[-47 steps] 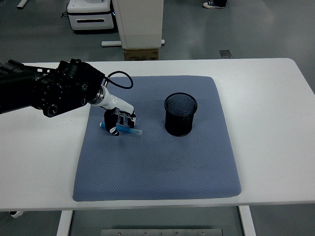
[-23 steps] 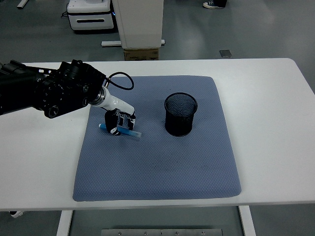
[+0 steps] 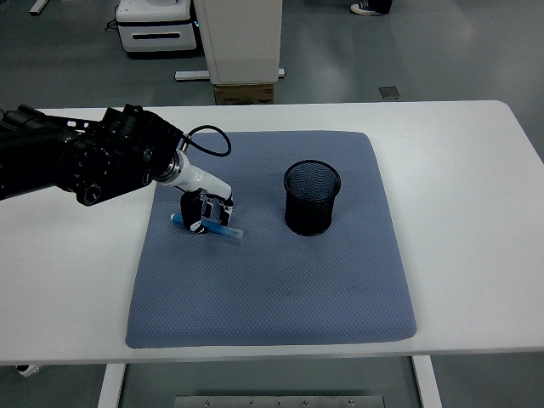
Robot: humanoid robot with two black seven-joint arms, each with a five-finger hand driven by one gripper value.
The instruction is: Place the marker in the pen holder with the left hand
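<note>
Head view, the only one: step in hand looks like the grasp, not the carry. The left hand [image 3: 204,212] sits low over the left part of the blue mat [image 3: 272,297], fingers curled down around the marker [image 3: 223,228], which lies flat on the mat, roughly left-right. Its blue body pokes out on both sides of the hand, a short stub at the left and the longer end trailing right and slightly nearer. Fingers appear closed on it, but it's too small to tell whether the grip is firm or whether the marker is clear of the mat; I'd judge it not lifted yet. The pen holder [image 3: 312,198], a black mesh cup, stands upright right of the hand near mid-mat, well apart from it, with bare mat between and an open mouth. Next move, as I read it: confirm the pinch, lift straight up high enough to clear the cup rim, go right, tip the marker toward vertical, then drop it in the mouth. Risk: the marker is held across the hand, so it may catch the rim if not rotated. Right arm isn't in the shot. White table [image 3: 476,255] under everything.
</note>
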